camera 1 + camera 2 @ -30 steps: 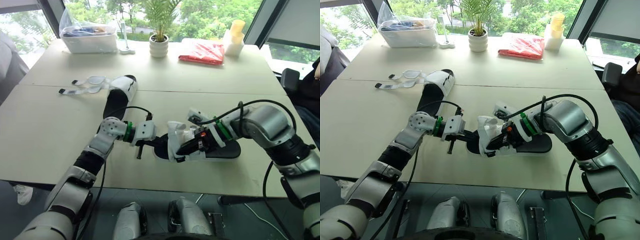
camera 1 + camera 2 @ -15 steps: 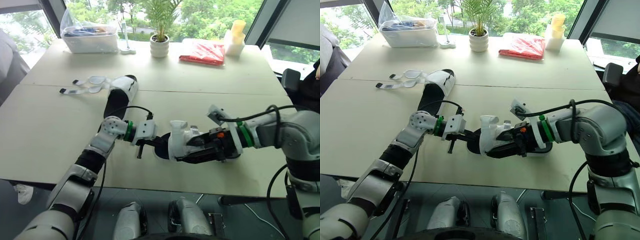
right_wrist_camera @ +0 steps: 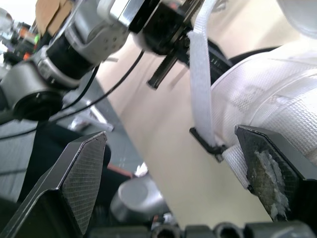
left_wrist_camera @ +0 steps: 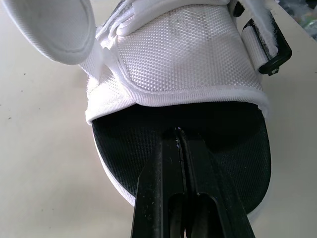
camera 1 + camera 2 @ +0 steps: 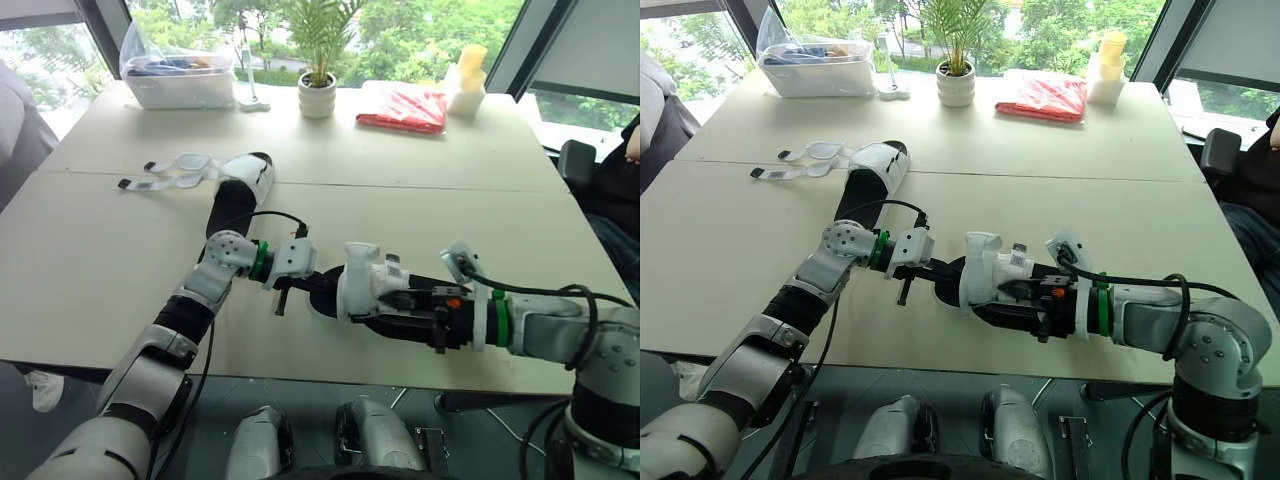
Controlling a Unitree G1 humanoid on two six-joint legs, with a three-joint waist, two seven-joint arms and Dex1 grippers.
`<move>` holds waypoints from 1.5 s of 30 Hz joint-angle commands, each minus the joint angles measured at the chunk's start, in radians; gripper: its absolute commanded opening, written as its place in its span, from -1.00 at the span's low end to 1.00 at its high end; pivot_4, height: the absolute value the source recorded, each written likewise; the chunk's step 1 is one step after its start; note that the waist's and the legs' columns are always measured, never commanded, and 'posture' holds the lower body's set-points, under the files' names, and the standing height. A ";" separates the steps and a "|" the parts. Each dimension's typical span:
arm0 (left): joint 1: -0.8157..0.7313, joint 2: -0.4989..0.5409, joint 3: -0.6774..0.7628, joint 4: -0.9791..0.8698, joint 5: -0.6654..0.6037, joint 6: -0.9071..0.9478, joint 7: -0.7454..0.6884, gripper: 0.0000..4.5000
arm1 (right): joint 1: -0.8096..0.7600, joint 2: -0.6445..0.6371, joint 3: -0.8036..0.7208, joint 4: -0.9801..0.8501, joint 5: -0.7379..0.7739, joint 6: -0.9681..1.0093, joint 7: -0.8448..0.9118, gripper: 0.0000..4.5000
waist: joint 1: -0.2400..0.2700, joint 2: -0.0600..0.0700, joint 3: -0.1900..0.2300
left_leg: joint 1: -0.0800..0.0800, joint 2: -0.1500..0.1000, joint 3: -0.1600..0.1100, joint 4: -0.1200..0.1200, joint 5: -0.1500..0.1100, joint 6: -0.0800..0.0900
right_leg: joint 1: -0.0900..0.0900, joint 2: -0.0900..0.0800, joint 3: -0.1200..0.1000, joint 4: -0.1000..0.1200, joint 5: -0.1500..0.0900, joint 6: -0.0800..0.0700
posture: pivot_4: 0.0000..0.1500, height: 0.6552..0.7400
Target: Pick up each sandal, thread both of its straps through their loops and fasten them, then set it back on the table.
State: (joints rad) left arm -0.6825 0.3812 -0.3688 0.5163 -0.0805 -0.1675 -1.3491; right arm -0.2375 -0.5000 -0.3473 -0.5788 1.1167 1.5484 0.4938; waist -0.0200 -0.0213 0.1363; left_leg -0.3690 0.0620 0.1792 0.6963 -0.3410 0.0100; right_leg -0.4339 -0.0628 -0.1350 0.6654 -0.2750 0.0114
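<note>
The near sandal (image 5: 360, 280), black-soled with a white upper, lies at the table's front middle. My left gripper (image 5: 312, 283) is shut, its tips resting on the black footbed (image 4: 223, 148) at the toe opening. From the right, my right gripper (image 5: 397, 306) lies low along the sandal's side, open wide beside the white upper. A loose white strap (image 3: 200, 89) hangs between its spread fingers (image 3: 74, 183), touching neither. The second sandal (image 5: 240, 185) lies further back on the left, its open straps (image 5: 170, 170) spread out on the table.
Along the far edge stand a clear bin (image 5: 178, 75), a potted plant (image 5: 318, 92), a red packet (image 5: 404, 105) and yellow and white containers (image 5: 465, 80). A person (image 5: 628, 150) sits at the far right. The table's front edge runs just below the near sandal.
My right gripper has opened, let go of the near sandal's upper and drawn back to the right, the arm now lower. The left gripper has stayed put.
</note>
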 commanded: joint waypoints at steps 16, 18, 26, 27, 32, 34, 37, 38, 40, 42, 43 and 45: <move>0.035 0.006 -0.025 0.000 0.042 0.007 -0.001 -1.00 | 0.261 -0.189 0.031 -0.088 0.229 -0.163 -0.174 0.99 | 0.004 0.001 0.001 | -0.003 0.000 -0.004 0.000 0.000 0.000 | 0.000 0.000 -0.002 -0.002 0.000 0.000 | 1.00 0.71; 0.036 0.006 -0.026 -0.001 0.042 0.007 -0.001 -1.00 | 0.263 -0.157 0.050 -0.059 0.252 -0.190 -0.222 0.99 | 0.005 0.001 0.001 | -0.003 0.000 -0.004 0.000 0.000 0.000 | 0.000 0.000 -0.002 -0.002 0.000 0.000 | 1.00 0.71; 0.028 0.004 -0.028 -0.001 0.044 0.008 -0.007 -1.00 | 0.174 -0.076 0.138 0.058 0.267 -0.256 -0.340 0.99 | 0.005 0.001 0.001 | -0.003 -0.001 -0.004 0.000 0.000 0.000 | 0.000 0.001 -0.002 -0.002 0.000 0.000 | 1.00 0.71; 0.029 0.005 -0.028 -0.002 0.044 0.008 -0.007 -1.00 | 0.168 -0.071 0.143 0.063 0.280 -0.261 -0.350 0.99 | 0.004 0.001 0.001 | -0.003 -0.001 -0.004 0.000 0.000 0.000 | 0.000 0.001 -0.002 -0.002 0.000 0.000 | 1.00 0.71; 0.031 0.006 -0.028 -0.002 0.045 0.006 -0.006 -1.00 | 0.145 -0.053 0.155 0.096 0.338 -0.293 -0.400 0.99 | 0.004 0.001 0.001 | -0.004 -0.001 -0.004 0.000 0.000 0.000 | 0.000 0.001 -0.002 -0.002 0.000 0.000 | 1.00 0.71; 0.032 0.008 -0.029 -0.002 0.046 0.005 -0.006 -1.00 | 0.136 -0.048 0.151 0.115 0.364 -0.311 -0.421 0.76 | 0.004 0.001 0.001 | -0.003 -0.001 -0.004 0.000 0.000 0.000 | 0.000 0.001 -0.002 -0.002 0.000 0.000 | 1.00 0.71; 0.034 0.009 -0.029 -0.002 0.047 0.004 -0.006 -1.00 | 0.126 -0.045 0.146 0.138 0.419 -0.339 -0.453 0.24 | 0.003 0.001 0.001 | -0.004 -0.001 -0.004 0.000 0.000 0.000 | 0.000 0.001 -0.002 -0.002 0.000 0.000 | 1.00 0.71; 0.035 0.009 -0.029 -0.001 0.047 0.003 -0.005 -1.00 | 0.122 -0.047 0.145 0.144 0.435 -0.347 -0.463 0.05 | 0.003 0.001 0.001 | -0.003 -0.001 -0.004 0.000 0.000 0.000 | 0.000 0.001 -0.002 -0.002 0.000 0.000 | 1.00 0.71; 0.035 0.009 -0.029 -0.001 0.047 0.001 -0.004 -1.00 | 0.119 -0.054 0.151 0.147 0.456 -0.361 -0.477 -0.42 | 0.003 0.001 0.001 | -0.003 -0.001 -0.004 0.000 0.000 0.000 | 0.000 0.001 -0.002 -0.002 0.000 0.000 | 1.00 0.71; 0.037 0.010 -0.028 0.000 0.047 -0.001 -0.005 -1.00 | 0.122 -0.060 0.162 0.145 0.465 -0.371 -0.485 -0.83 | 0.003 0.001 0.001 | -0.003 -0.001 -0.004 0.000 0.000 0.000 | 0.000 0.001 -0.002 -0.002 0.000 0.000 | 1.00 0.71; 0.037 0.009 -0.029 0.000 0.047 -0.002 -0.004 -1.00 | 0.125 -0.064 0.170 0.144 0.464 -0.372 -0.486 -0.95 | 0.003 0.001 0.001 | -0.004 -0.001 -0.004 0.000 0.000 0.000 | 0.000 0.001 -0.002 -0.002 0.000 0.000 | 1.00 0.71; 0.035 0.007 -0.029 0.002 0.048 -0.003 -0.002 -1.00 | 0.130 -0.069 0.183 0.143 0.462 -0.374 -0.487 -0.95 | 0.003 0.001 0.001 | -0.003 -0.001 -0.004 0.000 0.000 0.000 | 0.000 0.001 -0.002 -0.002 0.000 0.000 | 1.00 0.71</move>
State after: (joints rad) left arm -0.6716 0.3855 -0.3654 0.4995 -0.0731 -0.1784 -1.3423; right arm -0.0886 -0.5699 -0.1601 -0.4064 1.5439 1.2176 0.0006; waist -0.0172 -0.0203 0.1376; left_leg -0.3725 0.0614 0.1749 0.6965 -0.3407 0.0096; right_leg -0.4343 -0.0620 -0.1368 0.6638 -0.2752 0.0117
